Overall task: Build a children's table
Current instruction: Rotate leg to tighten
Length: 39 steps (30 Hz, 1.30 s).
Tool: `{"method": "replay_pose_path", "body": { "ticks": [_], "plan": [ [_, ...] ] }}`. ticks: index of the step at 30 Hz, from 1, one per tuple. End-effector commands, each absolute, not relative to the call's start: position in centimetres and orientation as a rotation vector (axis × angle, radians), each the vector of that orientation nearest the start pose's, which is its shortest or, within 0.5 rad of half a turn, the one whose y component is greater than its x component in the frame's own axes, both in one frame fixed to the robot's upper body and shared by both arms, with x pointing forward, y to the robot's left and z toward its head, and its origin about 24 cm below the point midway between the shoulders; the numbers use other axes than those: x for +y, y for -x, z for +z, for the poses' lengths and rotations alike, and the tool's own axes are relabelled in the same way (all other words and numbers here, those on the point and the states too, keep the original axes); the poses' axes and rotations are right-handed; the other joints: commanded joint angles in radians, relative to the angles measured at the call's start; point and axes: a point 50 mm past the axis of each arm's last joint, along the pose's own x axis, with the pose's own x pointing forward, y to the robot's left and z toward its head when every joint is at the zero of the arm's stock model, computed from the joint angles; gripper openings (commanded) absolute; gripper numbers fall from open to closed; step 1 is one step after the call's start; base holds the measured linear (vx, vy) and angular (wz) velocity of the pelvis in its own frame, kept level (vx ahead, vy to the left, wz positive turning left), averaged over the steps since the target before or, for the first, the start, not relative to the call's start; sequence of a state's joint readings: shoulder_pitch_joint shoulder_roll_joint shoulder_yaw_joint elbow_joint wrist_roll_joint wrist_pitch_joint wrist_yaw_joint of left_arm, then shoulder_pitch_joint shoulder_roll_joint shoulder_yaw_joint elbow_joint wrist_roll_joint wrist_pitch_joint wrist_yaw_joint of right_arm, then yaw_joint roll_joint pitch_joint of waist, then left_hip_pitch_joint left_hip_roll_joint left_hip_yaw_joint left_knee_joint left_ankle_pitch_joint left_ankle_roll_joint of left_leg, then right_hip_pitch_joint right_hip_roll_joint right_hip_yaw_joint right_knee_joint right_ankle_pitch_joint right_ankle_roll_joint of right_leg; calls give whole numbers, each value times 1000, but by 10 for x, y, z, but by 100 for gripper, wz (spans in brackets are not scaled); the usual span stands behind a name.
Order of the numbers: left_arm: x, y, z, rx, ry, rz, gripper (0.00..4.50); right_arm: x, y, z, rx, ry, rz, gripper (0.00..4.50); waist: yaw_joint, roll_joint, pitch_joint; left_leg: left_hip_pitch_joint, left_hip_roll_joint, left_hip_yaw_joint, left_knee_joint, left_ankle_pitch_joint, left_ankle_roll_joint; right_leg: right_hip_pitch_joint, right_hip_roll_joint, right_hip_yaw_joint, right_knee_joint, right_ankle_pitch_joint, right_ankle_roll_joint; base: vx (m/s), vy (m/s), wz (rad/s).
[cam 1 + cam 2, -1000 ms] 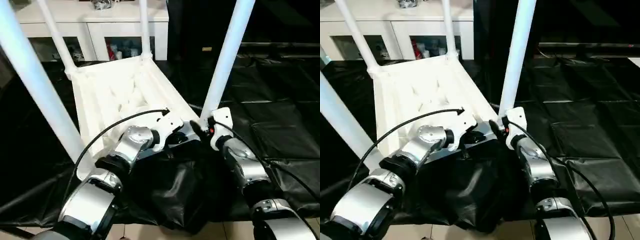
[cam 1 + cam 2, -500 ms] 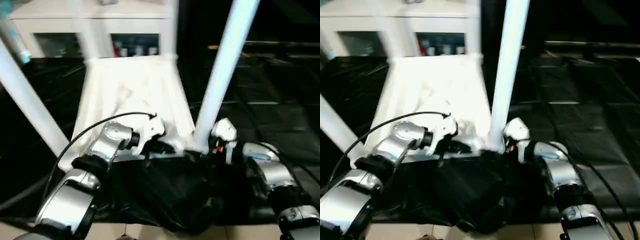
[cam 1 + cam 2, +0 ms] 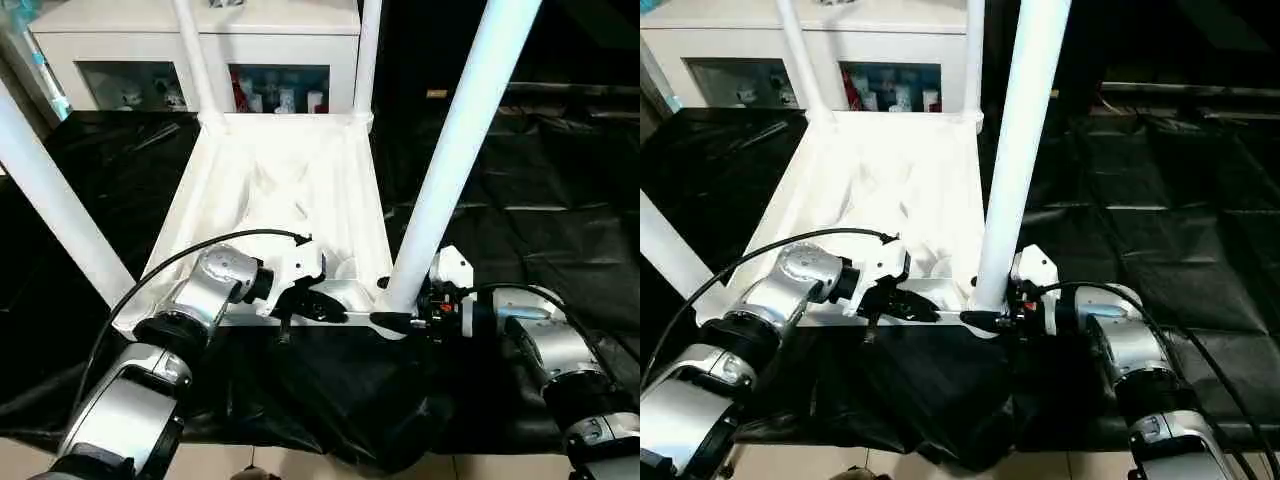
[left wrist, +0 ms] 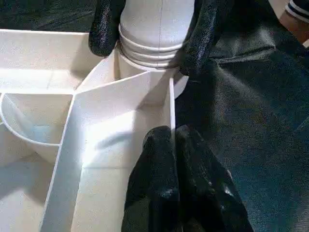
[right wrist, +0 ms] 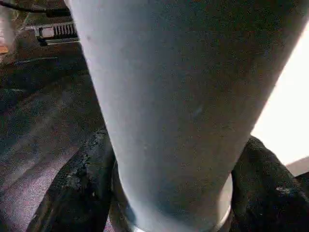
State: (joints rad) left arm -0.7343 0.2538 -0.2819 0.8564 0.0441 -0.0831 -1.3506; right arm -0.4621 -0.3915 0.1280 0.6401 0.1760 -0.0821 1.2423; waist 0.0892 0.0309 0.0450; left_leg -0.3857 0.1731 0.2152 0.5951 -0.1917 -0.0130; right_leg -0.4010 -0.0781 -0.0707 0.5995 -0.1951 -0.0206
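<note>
Two grippers work the tabletop's [image 3: 290, 180] near edge: left gripper [image 3: 318, 305] pinched closed on the near rim, right gripper [image 3: 385, 318] clasping the base of the near-right leg [image 3: 455, 150]. Table lies inverted on black sheeting [image 3: 560, 230], white cabinet [image 3: 200, 50] beyond.

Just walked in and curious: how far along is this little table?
All four legs stand in the upside-down tabletop. In hand: the right tool closes round the foot of the near right leg, while the left tool, shut, grips a rib of the near edge. Left, probably: seating that leg, then turning the table upright.
</note>
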Motion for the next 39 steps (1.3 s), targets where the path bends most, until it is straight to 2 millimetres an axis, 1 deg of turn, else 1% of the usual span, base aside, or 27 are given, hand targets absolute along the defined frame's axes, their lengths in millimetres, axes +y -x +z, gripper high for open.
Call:
{"method": "replay_pose_path", "body": {
  "ticks": [1, 3, 4, 5, 6, 8, 9, 10, 11, 13, 14, 15, 17, 18, 20, 21, 22, 24, 26, 28, 30, 31, 32, 34, 35, 36, 39],
  "plan": [
    [98, -323, 51, 405, -375, -1553, 0, -169, -298, 37, 266, 119, 1223, 273, -1, -13, -67, 22, 75, -34, -57, -86, 137, 51, -87, 48, -48, 8, -288, 0, 0, 0],
    [95, -328, 49, 398, -378, -1474, 0, -168, -302, 33, 281, 107, 1135, 272, -2, -15, -64, 21, 75, -35, -59, -108, 126, 50, -88, 48, -54, -42, -281, 0, 0, 0],
    [95, -328, 49, 398, -378, -1474, 0, -168, -302, 33, 281, 107, 1135, 272, -3, -14, -61, 23, 75, -35, -62, -140, 108, 48, -88, 48, -61, -105, -270, 0, 0, 0],
    [90, -334, 49, 380, -374, -1393, 0, -169, -310, 25, 302, 135, 993, 272, -6, -15, -58, 26, 75, -35, -64, -168, 83, 44, -88, 49, -68, -166, -257, 0, 0, 0],
    [87, -336, 49, 370, -375, -1351, 0, -169, -313, 21, 319, 136, 913, 272, -10, -15, -54, 27, 73, -36, -67, -189, 70, 42, -88, 49, -73, -206, -248, 0, 0, 0],
    [77, -341, 49, 353, -368, -1274, 0, -167, -318, 12, 345, 108, 753, 270, -23, -18, -49, 29, 69, -44, -74, -256, 19, 43, -91, 49, -87, -354, -206, 0, 0, 0],
    [73, -343, 49, 348, -365, -1245, 0, -165, -320, 9, 348, 94, 702, 270, -33, -16, -46, 32, 68, -47, -77, -288, 2, 39, -91, 50, -94, -405, -188, 0, 0, 0],
    [71, -344, 49, 345, -364, -1226, 0, -163, -321, 8, 351, 85, 670, 270, -36, -16, -48, 34, 69, -49, -77, -297, -2, 39, -91, 51, -95, -411, -184, 0, 0, 0],
    [69, -344, 49, 342, -361, -1211, 0, -162, -321, 7, 353, 78, 644, 270, -41, -12, -51, 32, 70, -50, -79, -293, -3, 42, -91, 52, -93, -383, -185, 0, 0, 0],
    [57, -347, 49, 333, -344, -1151, 0, -152, -324, 4, 356, 34, 549, 270, -45, -14, -52, 27, 69, -48, -79, -274, 5, 44, -88, 53, -90, -330, -192, 0, 0, 0],
    [49, -347, 49, 330, -332, -1129, 0, -145, -326, 2, 358, 6, 496, 270, -48, -12, -50, 34, 67, -45, -79, -281, 8, 39, -86, 53, -91, -300, -206, 0, 0, 0],
    [44, -347, 49, 328, -327, -1116, 0, -140, -327, 1, 360, -8, 470, 270, -52, -10, -50, 34, 66, -44, -78, -283, 7, 38, -86, 55, -91, -299, -208, 0, 0, 0],
    [36, -346, 48, 324, -318, -1091, 0, -128, -327, 0, 361, 9, 439, 270, -55, -12, -49, 38, 63, -44, -77, -296, 11, 39, -88, 54, -100, -348, -199, 0, 0, 0],
    [33, -346, 48, 318, -317, -1087, 0, -122, -327, -1, 362, 28, 438, 270, -55, -12, -50, 39, 62, -44, -76, -294, 12, 39, -88, 55, -100, -349, -196, 0, 0, 0],
    [28, -345, 49, 311, -301, -1106, 0, -110, -327, 2, 323, 79, 481, 270, -57, -15, -52, 34, 63, -44, -78, -267, 21, 43, -87, 54, -97, -318, -194, 0, 0, 0],
    [29, -344, 49, 309, -302, -1115, 0, -109, -326, 4, 304, 81, 499, 270, -55, -13, -53, 32, 63, -44, -77, -254, 31, 45, -88, 54, -95, -297, -197, 0, 0, 0],
    [29, -344, 49, 308, -302, -1118, 0, -109, -327, 4, 300, 81, 501, 305, -54, -13, -53, 32, 63, -43, -77, -252, 35, 45, -88, 54, -95, -289, -198, 0, 0, 0],
    [32, -343, 49, 302, -308, -1145, 0, -112, -328, 10, 264, 99, 520, 340, -54, -16, -52, 31, 64, -43, -78, -246, 46, 46, -88, 53, -95, -280, -204, 0, 0, 0],
    [38, -342, 49, 299, -320, -1178, 0, -119, -330, 16, 228, 114, 552, 342, -53, -14, -53, 30, 64, -43, -78, -240, 50, 48, -89, 53, -94, -278, -206, 0, 0, 0],
    [42, -342, 51, 279, -335, -1200, 0, -123, -330, 20, 216, 84, 594, 361, -52, -15, -55, 28, 64, -42, -76, -230, 62, 50, -90, 54, -91, -261, -209, 0, 0, 0],
    [49, -342, 53, 268, -340, -1229, 0, -128, -328, 25, 200, 83, 700, 361, -50, -19, -56, 26, 65, -41, -73, -208, 84, 55, -89, 54, -86, -214, -219, 0, 0, 0],
    [50, -342, 53, 268, -341, -1240, 0, -129, -327, 26, 198, 88, 721, 361, -47, -18, -58, 24, 67, -40, -71, -181, 96, 55, -88, 53, -80, -168, -232, 0, 0, 0],
    [55, -340, 52, 279, -355, -1289, 0, -133, -322, 28, 200, 124, 826, 361, -46, -16, -58, 24, 69, -40, -71, -160, 105, 56, -87, 52, -74, -128, -246, 0, 0, 0],
    [59, -338, 52, 283, -362, -1324, 0, -136, -318, 28, 201, 155, 883, 361, -39, -18, -62, 20, 69, -36, -64, -132, 125, 60, -86, 49, -66, -77, -257, 0, 0, 0],
    [65, -335, 51, 305, -368, -1377, 0, -142, -313, 28, 214, 198, 960, 361, -37, -17, -61, 20, 70, -35, -64, -128, 134, 58, -86, 48, -64, -63, -265, 0, 0, 0],
    [65, -335, 51, 305, -368, -1377, 0, -142, -313, 28, 214, 198, 960, 361, -34, -17, -60, 21, 71, -34, -64, -133, 135, 56, -86, 48, -65, -70, -266, 0, 0, 0],
    [77, -331, 52, 320, -389, -1473, 0, -154, -305, 32, 236, 187, 1080, 361, -26, -19, -58, 23, 73, -34, -65, -152, 126, 54, -87, 49, -69, -113, -263, 0, 0, 0]
  ]
}}
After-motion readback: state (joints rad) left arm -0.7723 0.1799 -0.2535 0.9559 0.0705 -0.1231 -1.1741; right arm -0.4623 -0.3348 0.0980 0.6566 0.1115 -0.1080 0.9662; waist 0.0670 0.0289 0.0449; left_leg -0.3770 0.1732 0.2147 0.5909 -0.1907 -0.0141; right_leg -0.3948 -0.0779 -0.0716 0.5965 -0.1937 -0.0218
